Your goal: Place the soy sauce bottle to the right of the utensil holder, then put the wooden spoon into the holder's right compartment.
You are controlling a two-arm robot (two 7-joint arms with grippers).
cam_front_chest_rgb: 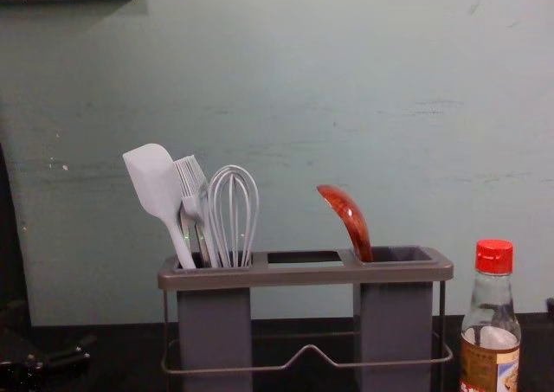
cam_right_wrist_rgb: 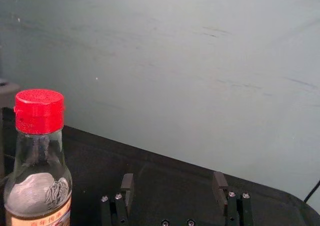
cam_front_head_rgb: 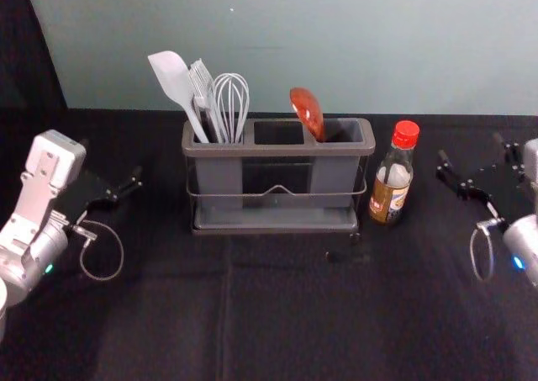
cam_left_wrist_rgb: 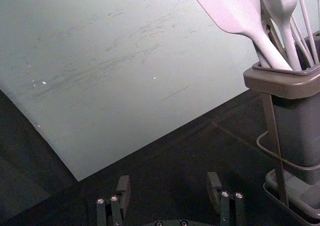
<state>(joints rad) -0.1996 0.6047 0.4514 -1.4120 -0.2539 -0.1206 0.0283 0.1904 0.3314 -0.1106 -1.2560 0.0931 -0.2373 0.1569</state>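
Confirmed soy sauce bottle (cam_front_head_rgb: 393, 179) upright, just right of utensil holder (cam_front_head_rgb: 277, 150); wooden spoon (cam_front_head_rgb: 308, 110) in right compartment (cam_front_head_rgb: 334, 176), slanting up leftward. Found right gripper (cam_right_wrist_rgb: 173, 180) empty, wide, right of bottle, nearer than left gripper (cam_left_wrist_rgb: 168, 180), also wide. Judged finished; withdraw rightward.

Soft, even light on the wall (cam_front_head_rgb: 294, 36), dim black cloth (cam_front_head_rgb: 294, 322), small glints on the spoon (cam_front_head_rgb: 308, 110)

Items before me
Soy sauce bottle (cam_front_head_rgb: 390, 198): red-capped, upright, right of utensil holder (cam_front_head_rgb: 277, 151). Wooden spoon (cam_front_head_rgb: 308, 112): glossy, leaning bowl-up in right compartment.
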